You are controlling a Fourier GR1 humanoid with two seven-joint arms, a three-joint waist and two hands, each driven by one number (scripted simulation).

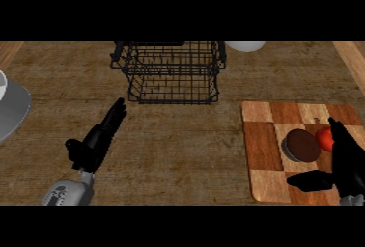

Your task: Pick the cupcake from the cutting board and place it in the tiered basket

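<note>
Cupcake [301,146] seated on cutting board [274,159], flanked by right hand [347,161], fingers straight, nothing grasped; grasp judged pending. Left hand [96,140] extended flat, idle. Tiered basket [173,71] well apart.

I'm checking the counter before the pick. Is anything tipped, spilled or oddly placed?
Nothing stands out. The cupcake sits on the cutting board beside a red object, the tiered basket stands upright, and the right hand is open next to the cupcake.
</note>
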